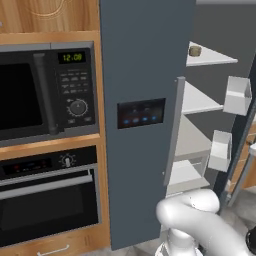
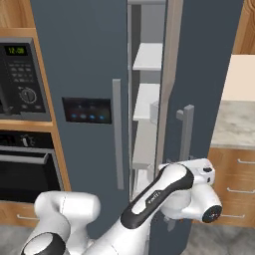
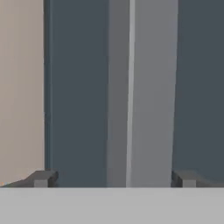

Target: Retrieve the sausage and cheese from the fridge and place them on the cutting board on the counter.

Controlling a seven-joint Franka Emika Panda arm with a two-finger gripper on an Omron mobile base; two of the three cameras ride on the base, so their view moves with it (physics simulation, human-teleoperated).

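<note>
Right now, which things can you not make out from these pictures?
- Sausage: no shelf shows it; the fridge doors hide much of the inside.
- Small tan item on the top shelf, left base view: too small to name.
- Counter, right base view: cut off by the right edge.

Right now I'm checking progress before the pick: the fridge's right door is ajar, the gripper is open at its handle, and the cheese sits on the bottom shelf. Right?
Not quite. The cheese sits on the top visible shelf, not the bottom one, as the left base view shows. The rest holds: the fridge has its right door ajar, and the hand view shows the gripper open at the handle.
</note>
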